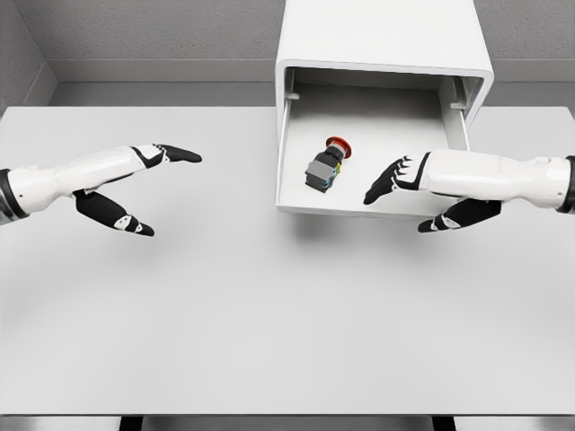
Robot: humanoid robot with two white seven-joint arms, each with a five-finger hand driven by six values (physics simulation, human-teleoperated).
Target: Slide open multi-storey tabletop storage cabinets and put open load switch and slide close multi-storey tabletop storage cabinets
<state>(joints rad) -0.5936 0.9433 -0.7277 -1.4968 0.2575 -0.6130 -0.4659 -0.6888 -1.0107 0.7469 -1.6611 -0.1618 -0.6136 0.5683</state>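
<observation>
Two steps looked done: the red-capped grey switch (327, 163) lay in the open white drawer (296, 202); closing remained, both hands (409, 180) spread, holding nothing.

The cabinet (386, 36) is plain white, and its drawer (301, 180) is the same white inside, shaded pale grey. The switch (325, 168) has a red cap, a black collar and a dark grey body with a small green and yellow mark low on one side. The bench (269, 314) is flat light grey with no pattern. Both arms are white; the left hand (135, 184) and right hand (422, 193) have black fingers (180, 154) with white patches at the knuckles. The walls behind are mottled grey.
</observation>
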